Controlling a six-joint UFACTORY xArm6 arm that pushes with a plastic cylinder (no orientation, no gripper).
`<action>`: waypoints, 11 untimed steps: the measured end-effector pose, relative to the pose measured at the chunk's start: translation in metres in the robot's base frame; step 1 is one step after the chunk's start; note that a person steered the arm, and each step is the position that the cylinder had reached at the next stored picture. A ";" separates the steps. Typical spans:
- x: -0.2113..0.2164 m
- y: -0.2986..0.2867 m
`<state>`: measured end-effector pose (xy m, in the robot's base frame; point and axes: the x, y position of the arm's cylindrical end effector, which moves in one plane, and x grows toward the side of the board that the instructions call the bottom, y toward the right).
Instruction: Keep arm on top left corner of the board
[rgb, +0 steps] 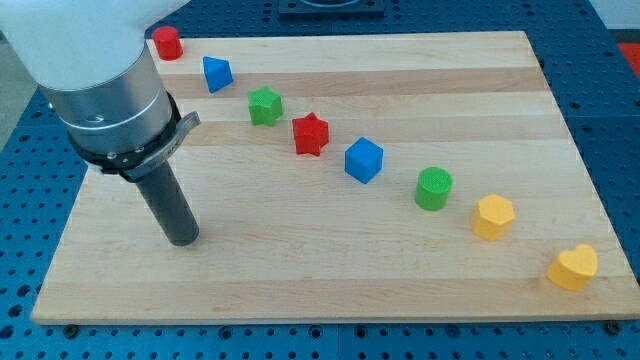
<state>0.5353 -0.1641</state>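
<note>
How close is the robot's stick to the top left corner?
Partly there. My tip rests on the board's left side, but low down, below the diagonal row of blocks. The top left corner, by the red cylinder, is not reached. Left: slide my tip up there.

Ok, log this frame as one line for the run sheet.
my tip: on board, view's left, clear of blocks | nearest: red star, green star | blocks: diagonal row | top-left corner: not reached
</note>
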 end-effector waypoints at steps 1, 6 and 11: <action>-0.018 -0.001; -0.170 -0.131; -0.317 -0.141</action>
